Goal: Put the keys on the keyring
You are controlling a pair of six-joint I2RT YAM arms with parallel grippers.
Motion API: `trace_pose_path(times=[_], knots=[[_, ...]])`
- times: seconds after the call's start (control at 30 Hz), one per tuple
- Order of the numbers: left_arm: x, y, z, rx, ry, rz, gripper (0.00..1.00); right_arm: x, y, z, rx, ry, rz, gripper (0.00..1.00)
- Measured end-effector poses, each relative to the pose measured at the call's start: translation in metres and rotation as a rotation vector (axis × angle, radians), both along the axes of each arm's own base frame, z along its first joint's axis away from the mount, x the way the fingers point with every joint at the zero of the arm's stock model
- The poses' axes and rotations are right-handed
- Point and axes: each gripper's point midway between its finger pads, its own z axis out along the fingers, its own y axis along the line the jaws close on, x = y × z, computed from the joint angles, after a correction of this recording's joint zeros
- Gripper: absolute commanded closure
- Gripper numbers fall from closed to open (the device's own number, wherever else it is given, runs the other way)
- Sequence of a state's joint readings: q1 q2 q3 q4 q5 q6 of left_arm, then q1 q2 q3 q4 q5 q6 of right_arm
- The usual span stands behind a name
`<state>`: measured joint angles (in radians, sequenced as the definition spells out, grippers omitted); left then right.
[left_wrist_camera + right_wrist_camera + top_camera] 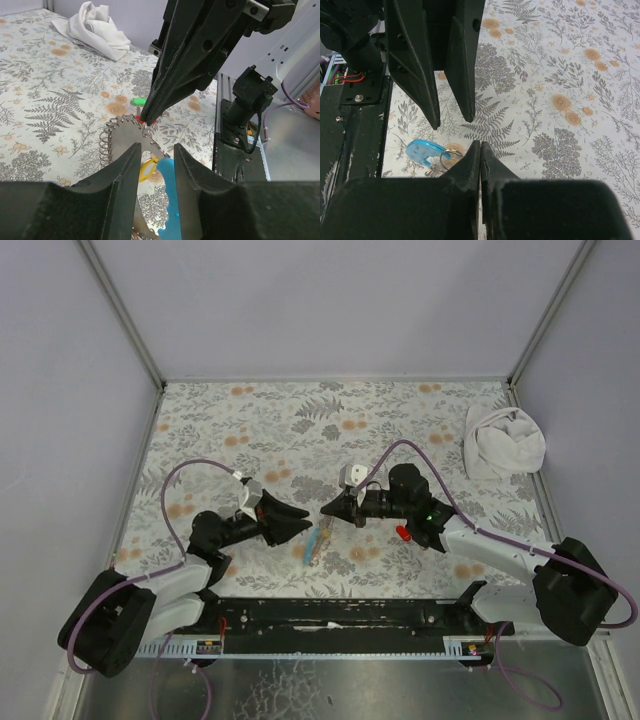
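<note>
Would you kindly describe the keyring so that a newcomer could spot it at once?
On the floral table, look near the middle of the near edge, just beyond the black rail. The keyring is there, the only thing with a light blue part.

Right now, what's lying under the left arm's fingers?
The keyring, grey and light blue, with a yellow key showing in the gap. The fingers cover the hoop's near part.

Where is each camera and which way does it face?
Top external: above and behind, looking down on the floral-patterned table; left arm and right arm show.
Left wrist: behind the left gripper, facing the right gripper; own fingers show.
Right wrist: the reverse; own shut fingers show.
Both wrist views share the grey and light blue keyring.
</note>
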<state>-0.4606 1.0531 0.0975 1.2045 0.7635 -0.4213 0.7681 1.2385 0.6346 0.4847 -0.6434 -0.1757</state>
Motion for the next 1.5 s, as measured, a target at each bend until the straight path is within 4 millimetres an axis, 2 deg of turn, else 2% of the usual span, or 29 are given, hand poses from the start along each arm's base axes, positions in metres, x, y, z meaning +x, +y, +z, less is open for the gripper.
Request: trace_pose_path(times=[0.53, 0.67, 1.03, 1.43, 1.5], knots=[[0.011, -0.012, -0.005, 0.033, -0.005, -0.077, 0.76, -0.005, 0.003, 0.006, 0.023, -0.008, 0.036, 1.00], [0.010, -0.015, -0.004, 0.034, -0.013, -0.112, 0.79, -0.008, 0.003, 0.006, 0.026, -0.006, 0.053, 1.00], [0.006, -0.019, -0.008, 0.045, -0.011, -0.171, 0.82, -0.011, 0.004, 0.007, 0.029, -0.003, 0.074, 1.00], [0.004, -0.021, -0.004, 0.039, -0.010, -0.201, 1.00, -0.014, 0.005, 0.008, 0.036, -0.004, 0.092, 1.00], [0.003, -0.021, -0.003, 0.039, -0.012, -0.205, 1.00, -0.015, 0.005, 0.008, 0.038, -0.003, 0.098, 1.00]])
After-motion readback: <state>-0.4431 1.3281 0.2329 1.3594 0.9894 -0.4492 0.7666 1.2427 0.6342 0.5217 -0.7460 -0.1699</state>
